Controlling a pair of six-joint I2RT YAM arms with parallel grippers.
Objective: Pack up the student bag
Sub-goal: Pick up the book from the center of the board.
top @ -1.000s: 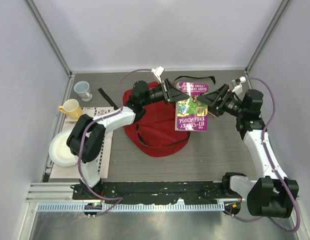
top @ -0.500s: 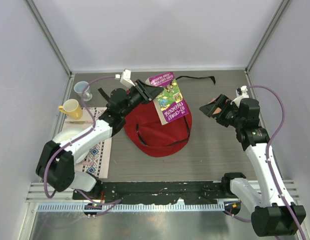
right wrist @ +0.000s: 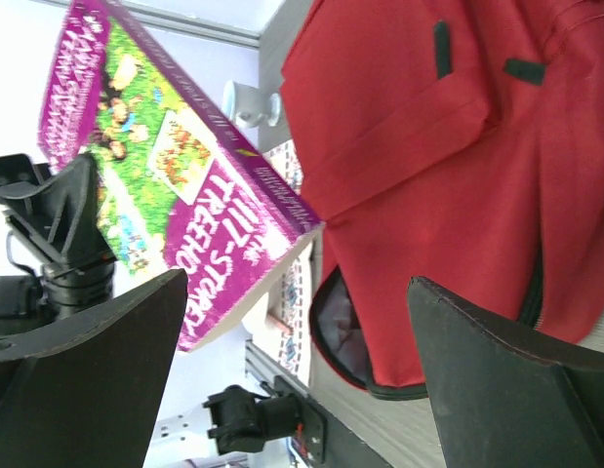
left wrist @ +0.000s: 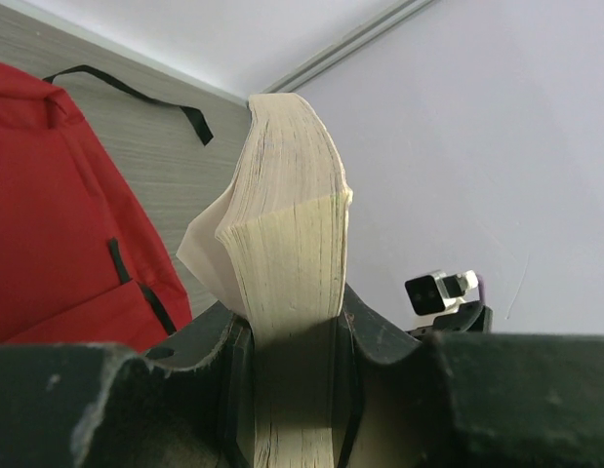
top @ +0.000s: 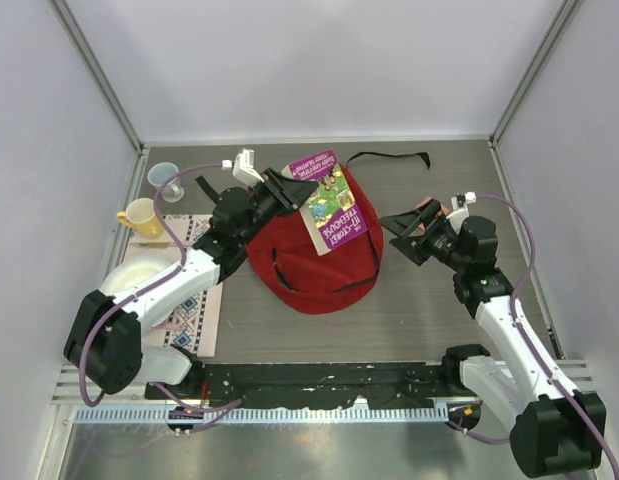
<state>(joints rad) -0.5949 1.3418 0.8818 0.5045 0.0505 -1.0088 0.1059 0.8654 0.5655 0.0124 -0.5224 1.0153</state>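
The student bag (top: 314,262) is a red backpack lying flat mid-table, its black-trimmed opening (right wrist: 345,331) gaping towards the near edge. My left gripper (top: 282,188) is shut on a thick paperback book (top: 331,205) with a purple and green cover, held above the bag's far edge. In the left wrist view the book's page block (left wrist: 292,224) stands clamped between the jaws of that gripper (left wrist: 294,390), the bag (left wrist: 58,224) to its left. My right gripper (top: 402,237) hangs open and empty to the right of the bag; its wrist view shows book (right wrist: 165,185) and bag (right wrist: 458,146) beyond the gripper (right wrist: 302,380).
A yellow mug (top: 141,217), a clear cup (top: 163,178) and a white plate (top: 127,292) on a patterned mat (top: 196,300) sit at the left. A loose black strap (top: 389,158) lies behind the bag, near the back wall.
The left arm has swung the book leftward, from the bag's right side to the middle of its far edge. The right gripper has come nearer and opened wider.
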